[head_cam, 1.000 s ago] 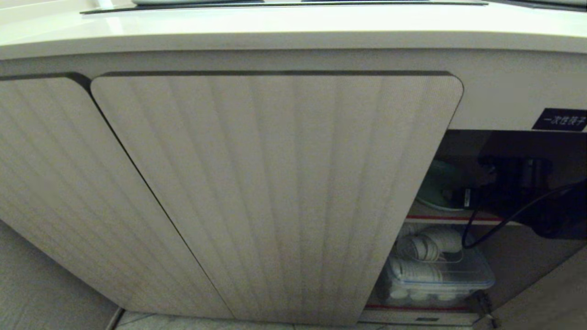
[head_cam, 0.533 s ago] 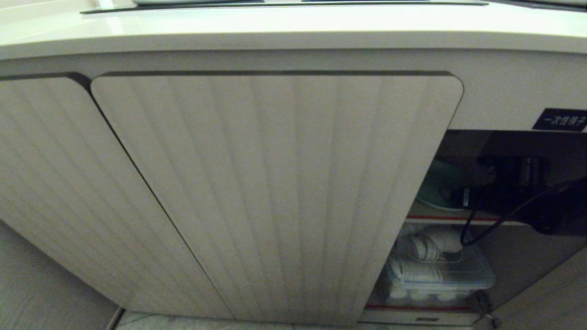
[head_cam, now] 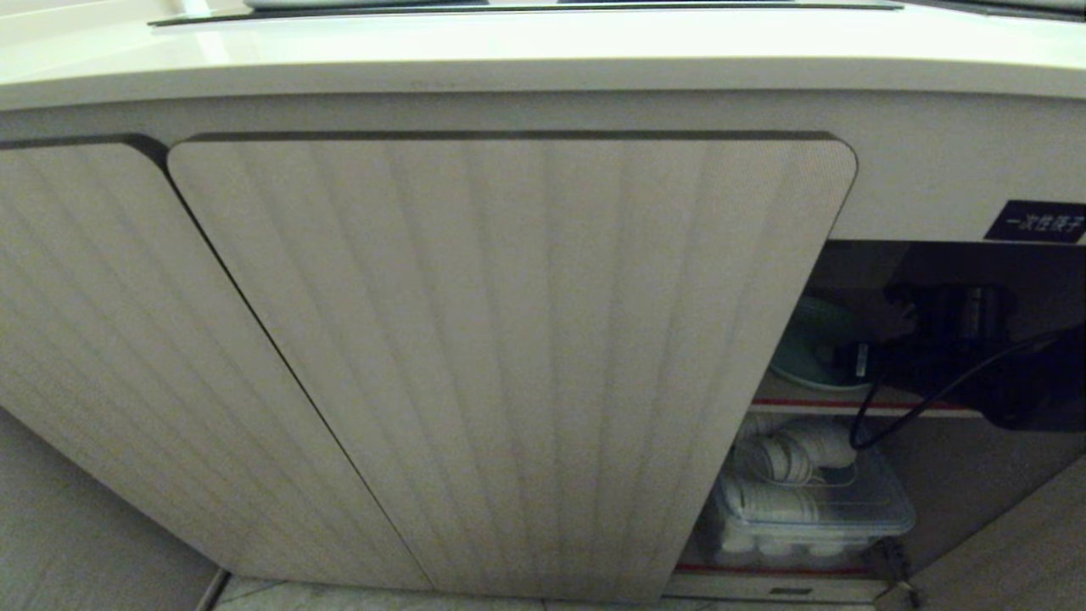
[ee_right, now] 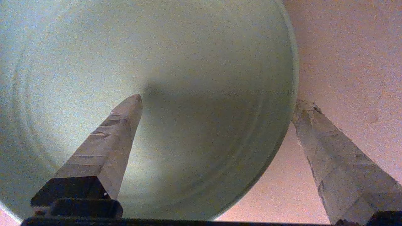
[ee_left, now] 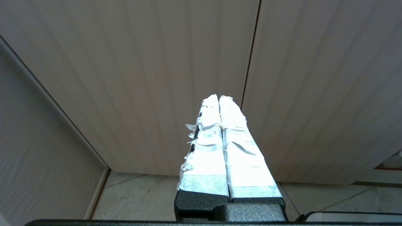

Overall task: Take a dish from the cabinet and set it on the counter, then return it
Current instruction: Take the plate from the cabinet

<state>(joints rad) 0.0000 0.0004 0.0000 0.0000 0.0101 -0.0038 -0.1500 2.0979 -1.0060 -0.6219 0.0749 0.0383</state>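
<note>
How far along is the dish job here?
Done: the cabinet stands open. In hand: the open right gripper straddles the rim of the mint-green dish on the shelf, not yet closed. Left: lifting it to the counter, then returning it. The left gripper idles, shut.

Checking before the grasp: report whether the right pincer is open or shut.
Open: right pincer fingers stand wide apart, straddling the green dish's rim.
</note>
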